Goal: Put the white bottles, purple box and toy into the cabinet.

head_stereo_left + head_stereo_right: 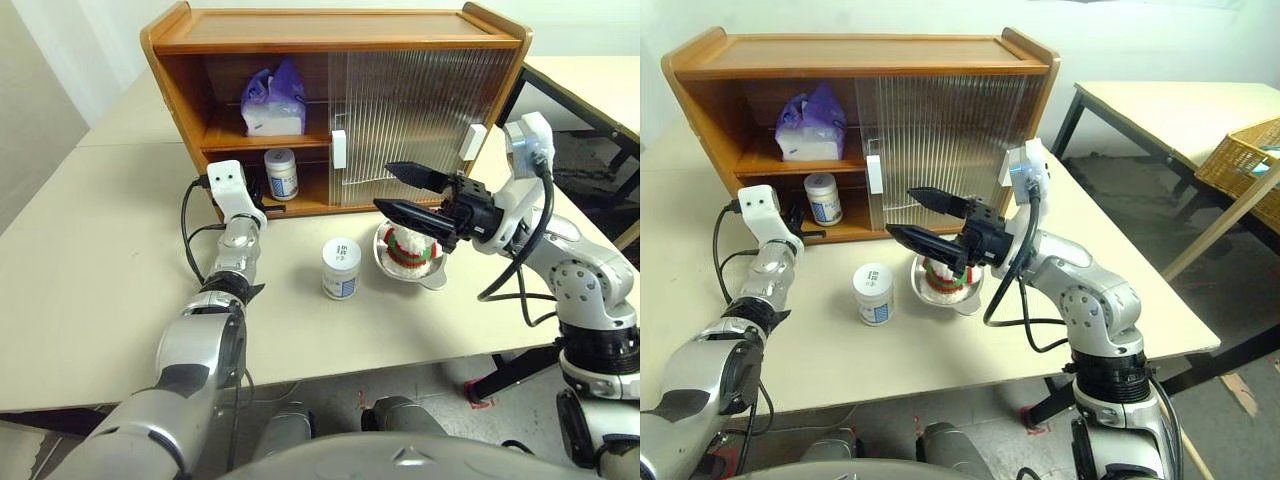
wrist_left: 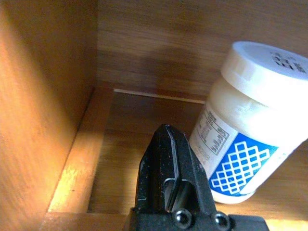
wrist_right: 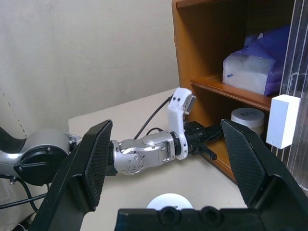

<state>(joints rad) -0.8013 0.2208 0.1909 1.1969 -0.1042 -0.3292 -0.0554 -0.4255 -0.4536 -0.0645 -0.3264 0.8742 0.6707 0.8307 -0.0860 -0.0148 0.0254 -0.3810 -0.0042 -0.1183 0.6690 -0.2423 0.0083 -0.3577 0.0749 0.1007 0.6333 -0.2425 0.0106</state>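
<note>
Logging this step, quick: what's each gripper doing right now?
Left gripper: shut, empty, beside the white bottle.
Right gripper: open, empty.

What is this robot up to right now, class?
It is stocking the cabinet. The purple box lies on the upper shelf and one white bottle stands on the lower shelf, where the shut left gripper sits beside it. The other bottle and the toy, in a steel bowl, wait on the table. The right gripper hovers open above the toy.
</note>
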